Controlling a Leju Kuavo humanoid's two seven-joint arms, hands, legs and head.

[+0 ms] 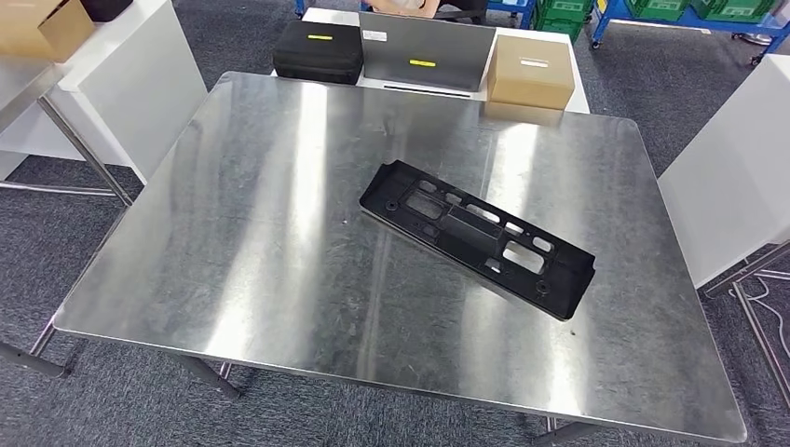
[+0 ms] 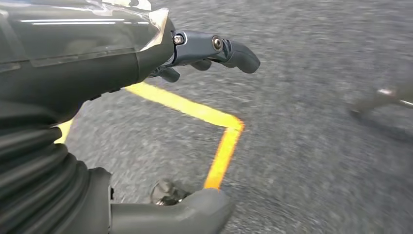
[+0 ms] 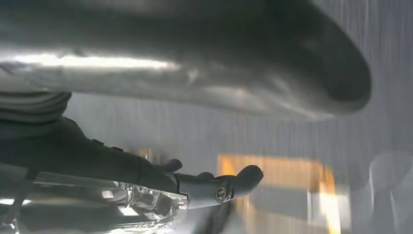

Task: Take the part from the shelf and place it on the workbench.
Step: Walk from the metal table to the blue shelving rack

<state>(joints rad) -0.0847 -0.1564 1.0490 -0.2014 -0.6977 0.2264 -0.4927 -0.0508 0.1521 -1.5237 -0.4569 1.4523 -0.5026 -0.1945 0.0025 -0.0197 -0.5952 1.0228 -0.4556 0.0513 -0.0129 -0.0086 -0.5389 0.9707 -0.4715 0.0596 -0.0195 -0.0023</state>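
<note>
From the head view, a shiny steel surface (image 1: 242, 242) takes up most of the scene, and a long black plastic part (image 1: 475, 238) with several cut-out slots lies flat on it, slightly right of the middle, running on a slant from the upper left down to the lower right. Beyond the far edge of the surface stand a black case (image 1: 318, 49), a grey metal sheet (image 1: 426, 51) with a yellow label, and a brown cardboard box (image 1: 531, 70), side by side on a white counter (image 1: 579, 91). Grey carpet (image 1: 242, 37) surrounds everything. From the left wrist view, the left robot hand (image 2: 195, 53) hangs above grey carpet crossed by a corner of yellow floor tape (image 2: 214, 126); its dark fingers (image 2: 234, 52) are stretched out and its thick thumb (image 2: 195, 212) sits well apart from them, with nothing held between. From the right wrist view, the right robot hand (image 3: 204, 187) is seen close under a blurred, rounded grey shape; its fingers (image 3: 246, 178) reach out loosely and hold nothing, with a blurred patch of yellow behind them.
</note>
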